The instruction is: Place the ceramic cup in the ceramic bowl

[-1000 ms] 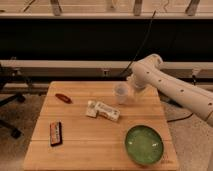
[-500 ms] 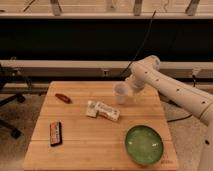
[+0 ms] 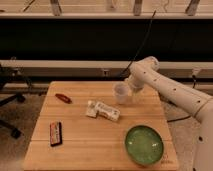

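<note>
While my gripper (image 3: 131,89) hangs spread open just beside the ceramic cup (image 3: 121,93) on the wooden table (image 3: 90,145), the ceramic bowl (image 3: 144,145) sits well apart, and a dark wall (image 3: 75,45) stands behind.

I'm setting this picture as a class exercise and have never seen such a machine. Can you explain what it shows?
One camera looks down on a wooden table. The white jointed limb from the right is a robot arm; its two-finger gripper, open, is right beside the whitish ceramic cup, which stands on the table. Nothing is lifted. Also there: a green ceramic bowl near the front, a white box, a small red object and a dark flat object.
</note>
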### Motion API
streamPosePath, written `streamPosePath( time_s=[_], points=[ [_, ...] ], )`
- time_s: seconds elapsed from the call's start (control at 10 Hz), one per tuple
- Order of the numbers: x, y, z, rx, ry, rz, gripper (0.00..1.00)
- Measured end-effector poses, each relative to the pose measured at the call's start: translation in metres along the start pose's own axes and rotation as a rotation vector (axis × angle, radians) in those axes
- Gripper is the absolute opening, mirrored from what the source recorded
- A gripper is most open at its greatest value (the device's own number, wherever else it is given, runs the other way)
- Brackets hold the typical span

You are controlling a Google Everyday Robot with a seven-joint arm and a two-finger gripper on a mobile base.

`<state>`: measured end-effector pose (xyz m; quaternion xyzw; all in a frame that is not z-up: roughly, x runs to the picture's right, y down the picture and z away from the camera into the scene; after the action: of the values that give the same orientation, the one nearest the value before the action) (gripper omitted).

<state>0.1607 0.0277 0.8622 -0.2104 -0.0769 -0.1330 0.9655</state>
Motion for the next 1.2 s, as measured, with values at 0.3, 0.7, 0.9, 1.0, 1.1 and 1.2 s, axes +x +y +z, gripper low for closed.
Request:
streamPosePath(
  time_s=[0.3,0.7,0.9,1.0,1.1,1.2],
  points=[
    [-0.016,0.011,-0.015,-0.016,-0.010,-0.031,0.80],
    [-0.028,0.022,-0.016,-0.062,-0.051,-0.056,0.80],
    [-0.034,0.028,-0.003,-0.102,-0.085,-0.062,0.80],
    [-0.034,0.030,0.002,-0.115,-0.101,-0.063,0.80],
    [-0.033,0.033,0.008,-0.133,-0.118,-0.060,0.80],
    [-0.033,0.034,0.013,-0.145,-0.130,-0.057,0.80]
  ],
)
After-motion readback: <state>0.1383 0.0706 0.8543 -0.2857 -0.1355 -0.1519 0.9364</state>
